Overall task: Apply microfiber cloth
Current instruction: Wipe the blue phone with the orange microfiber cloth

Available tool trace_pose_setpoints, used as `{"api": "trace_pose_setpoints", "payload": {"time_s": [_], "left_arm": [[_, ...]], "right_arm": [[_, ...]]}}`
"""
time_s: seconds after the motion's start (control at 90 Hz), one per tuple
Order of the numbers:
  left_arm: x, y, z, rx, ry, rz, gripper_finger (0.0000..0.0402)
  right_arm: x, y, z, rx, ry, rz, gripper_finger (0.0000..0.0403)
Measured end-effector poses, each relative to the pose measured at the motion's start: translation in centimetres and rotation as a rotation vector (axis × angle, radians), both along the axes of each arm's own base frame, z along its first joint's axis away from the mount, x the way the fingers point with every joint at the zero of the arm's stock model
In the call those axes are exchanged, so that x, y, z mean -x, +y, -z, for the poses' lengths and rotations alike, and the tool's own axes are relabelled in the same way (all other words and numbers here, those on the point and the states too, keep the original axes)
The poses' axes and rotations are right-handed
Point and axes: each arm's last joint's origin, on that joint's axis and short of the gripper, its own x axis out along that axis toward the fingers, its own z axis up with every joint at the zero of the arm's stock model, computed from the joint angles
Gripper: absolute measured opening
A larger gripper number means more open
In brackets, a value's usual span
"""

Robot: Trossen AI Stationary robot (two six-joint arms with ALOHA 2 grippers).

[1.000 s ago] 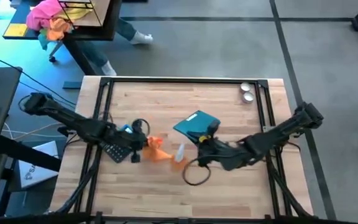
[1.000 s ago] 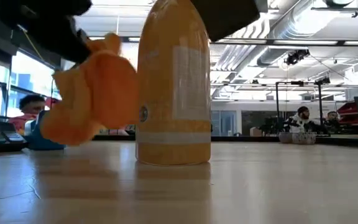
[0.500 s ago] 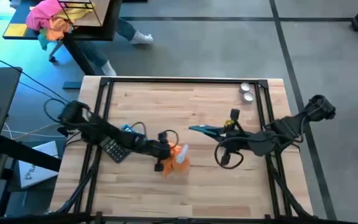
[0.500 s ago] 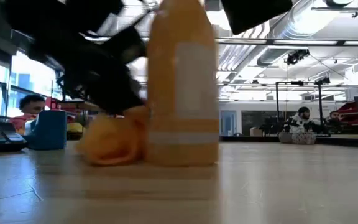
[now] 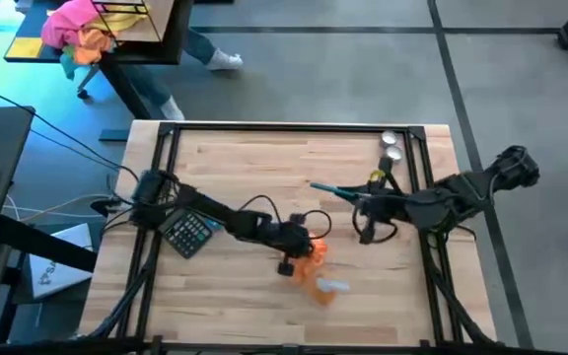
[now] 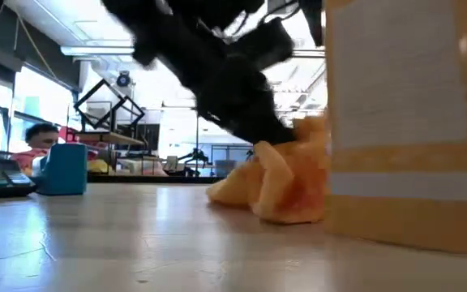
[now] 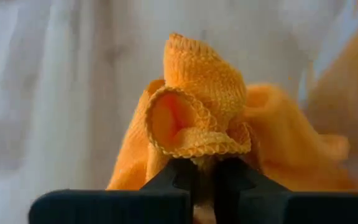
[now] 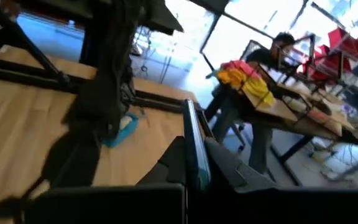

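The left pincer (image 5: 298,254) is pinched tight on the microfiber cloth (image 5: 313,252), with a fold of orange fabric bunched up between its tips. The cloth hangs down and touches the wooden surface (image 5: 264,158) near the middle. Just beside it stands the spray bottle (image 5: 324,287), upright. A calculator (image 5: 188,233) sits further off, near the left arm's base. The right pincer (image 5: 335,189) waits apart, clamped on a thin teal flat thing (image 5: 325,187). I think the wiping step is on now. Next, the cloth should press flat and rub.
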Motion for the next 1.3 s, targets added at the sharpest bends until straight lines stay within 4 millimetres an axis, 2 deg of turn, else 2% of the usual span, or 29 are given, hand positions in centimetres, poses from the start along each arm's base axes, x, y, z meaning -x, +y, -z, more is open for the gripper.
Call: {"api": "trace_pose_setpoints", "payload": {"time_s": [0.1, 0.222, 0.367, 0.489, 0.6, 0.689, 0.844, 0.989, 1.067, 1.133, 1.3], "left_arm": [[2.8, 0.3, -0.9, -0.043, 0.137, -0.068, 0.0005], [5.5, 0.6, -1.0, -0.051, 0.157, -0.169, 0.0005], [8.0, 2.0, 1.6, -0.085, 0.205, -0.304, 0.0005], [8.5, 3.1, 3.8, -0.055, 0.142, -0.364, 0.0005], [7.3, 4.4, 4.4, -0.070, 0.023, -0.336, 0.0005], [6.0, 6.1, 4.0, -0.099, -0.082, -0.328, 0.0005], [3.2, 11.1, 2.7, -0.092, -0.164, -0.339, 0.0005], [1.6, 16.0, 3.4, -0.062, -0.153, -0.379, 0.0005], [0.5, 17.9, 3.7, 0.000, -0.134, -0.408, 0.0005], [-0.7, 19.0, 4.2, 0.039, -0.097, -0.438, 0.0005], [-4.8, 19.8, 4.4, 0.080, -0.080, -0.404, 0.0005]], "right_arm": [[0.4, -0.3, 0.5, -0.039, 0.038, 0.028, 0.0000], [0.4, -0.3, 1.1, -0.074, 0.069, 0.055, 0.0000], [0.0, 0.0, 1.7, -0.096, 0.091, 0.052, 0.0000], [0.0, 0.0, 1.7, -0.106, 0.100, 0.026, 0.0000], [-0.4, -0.6, 1.6, -0.090, 0.097, 0.040, 0.0000], [-0.7, -1.3, 1.4, -0.081, 0.079, 0.065, 0.0000], [-1.3, -2.4, 1.2, -0.099, 0.063, 0.081, 0.0000], [-1.7, -3.4, 1.3, -0.107, 0.072, 0.106, 0.0000], [-1.9, -3.8, 1.4, -0.109, 0.076, 0.118, 0.0000], [-2.2, -4.2, 1.6, -0.105, 0.088, 0.124, 0.0000], [-3.1, -4.8, 2.1, -0.101, 0.110, 0.138, 0.0000]]}}
